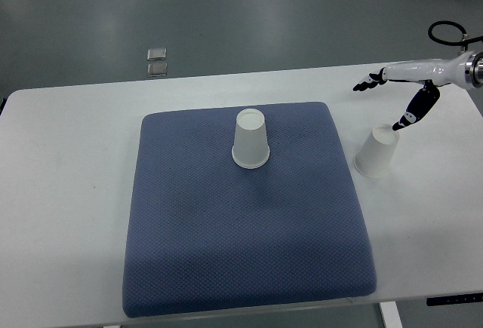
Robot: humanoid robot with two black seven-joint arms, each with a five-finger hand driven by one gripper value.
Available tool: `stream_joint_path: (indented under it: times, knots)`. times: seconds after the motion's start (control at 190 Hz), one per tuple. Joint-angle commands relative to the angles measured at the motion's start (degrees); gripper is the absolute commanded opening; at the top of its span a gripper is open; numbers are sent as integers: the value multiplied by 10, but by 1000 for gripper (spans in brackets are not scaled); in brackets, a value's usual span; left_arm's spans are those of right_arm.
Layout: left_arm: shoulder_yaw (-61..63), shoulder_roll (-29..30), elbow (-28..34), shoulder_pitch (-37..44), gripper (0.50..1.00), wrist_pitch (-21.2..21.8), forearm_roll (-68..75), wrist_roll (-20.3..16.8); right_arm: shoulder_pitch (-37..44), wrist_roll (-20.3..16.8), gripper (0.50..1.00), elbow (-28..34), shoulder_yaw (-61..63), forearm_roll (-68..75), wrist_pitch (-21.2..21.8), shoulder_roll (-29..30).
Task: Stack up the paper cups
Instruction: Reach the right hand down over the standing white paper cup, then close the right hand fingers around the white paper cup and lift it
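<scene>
Right hand [407, 98] over the far right of the white tabletop [68, 162], fingers [367, 83] spread apart and empty, thumb pointing down just above the white paper cup [376, 151] standing upside down right of the blue quilted fabric mat [249, 215]. Second white paper cup [250, 138], also inverted, on the mat's far middle. Likely risks: thin wall crushed by a hard pinch, cup tipped or nudged by the thumb, a skewed drop onto the other cup.
</scene>
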Motion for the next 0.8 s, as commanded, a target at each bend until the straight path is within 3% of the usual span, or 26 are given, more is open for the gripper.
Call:
stream_joint_path:
  times: [0.0,0.468,0.795]
  knots:
    - [0,0,0,0,1000,0,0,0,1,0,909,5,-14,-26,-1,5]
    - [0,0,0,0,1000,0,0,0,-22,-6,909,-6,-57,-65,-45,42]
    - [0,0,0,0,1000,0,0,0,-48,-7,901,-56,-57,-73,-94,57]
